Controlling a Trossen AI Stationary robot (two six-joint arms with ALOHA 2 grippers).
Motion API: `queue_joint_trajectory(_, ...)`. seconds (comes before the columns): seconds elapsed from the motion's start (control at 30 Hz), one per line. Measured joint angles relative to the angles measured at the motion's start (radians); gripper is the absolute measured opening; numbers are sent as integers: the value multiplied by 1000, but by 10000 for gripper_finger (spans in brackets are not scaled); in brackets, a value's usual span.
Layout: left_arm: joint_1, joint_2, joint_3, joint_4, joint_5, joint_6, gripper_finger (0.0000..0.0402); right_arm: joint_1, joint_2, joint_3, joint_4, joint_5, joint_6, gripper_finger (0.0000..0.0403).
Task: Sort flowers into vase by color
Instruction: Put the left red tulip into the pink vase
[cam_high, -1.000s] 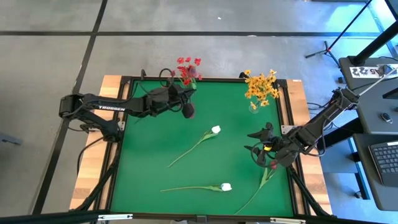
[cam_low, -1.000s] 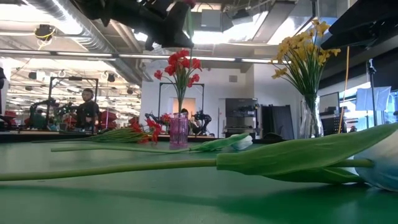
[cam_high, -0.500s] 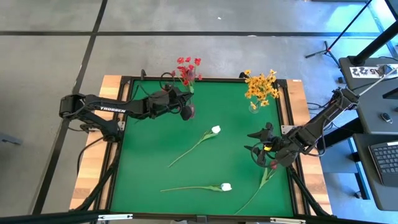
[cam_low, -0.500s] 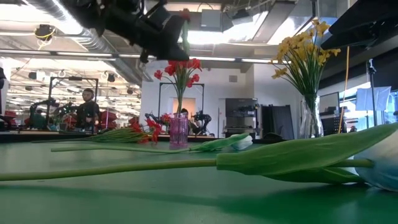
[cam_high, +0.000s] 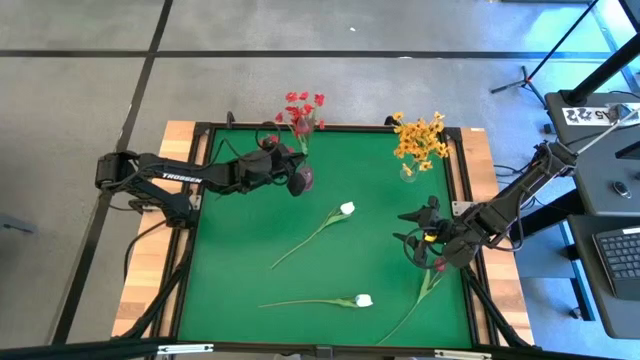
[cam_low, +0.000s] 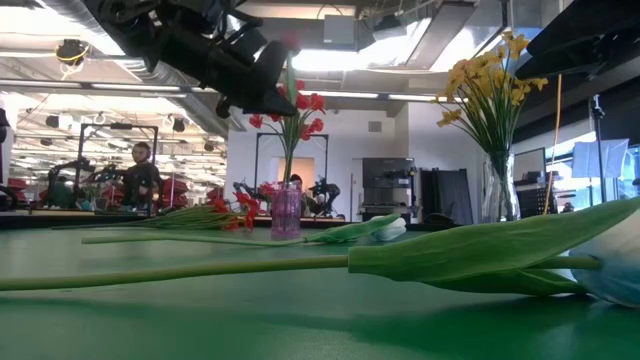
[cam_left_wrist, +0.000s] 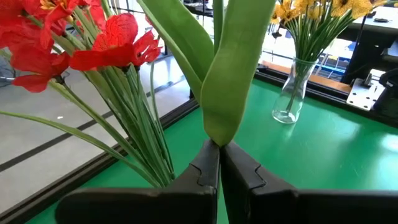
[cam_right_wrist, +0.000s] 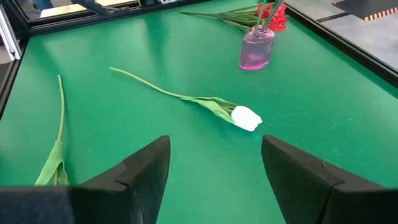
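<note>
The left gripper (cam_left_wrist: 219, 163) is clamped shut on the green stem of a maroon bud (cam_high: 307, 178) and holds it upright with its lower end in the pink vase (cam_right_wrist: 257, 48), which already holds the red sprays (cam_high: 301, 110). The step in hand looks like delivering this dark-red flower to the red bunch. The next move probably calls for opening the jaws and letting go. The right gripper (cam_right_wrist: 214, 165) waits with jaws wide apart and empty, well away from the vase, over another maroon bud (cam_high: 439, 264) lying on the mat (cam_high: 240, 250). Two white buds (cam_high: 347, 209) (cam_high: 364, 300) lie on the mat farther from the vase. The yellow sprays (cam_high: 420, 137) stand in a clear vase (cam_left_wrist: 292, 94) well apart from the pink one.
</note>
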Motion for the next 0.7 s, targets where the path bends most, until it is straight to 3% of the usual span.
queue_joint_trajectory(0.7, -7, 0, 0, -150, 18, -63, 130, 0, 0, 0, -1, 1, 0, 253)
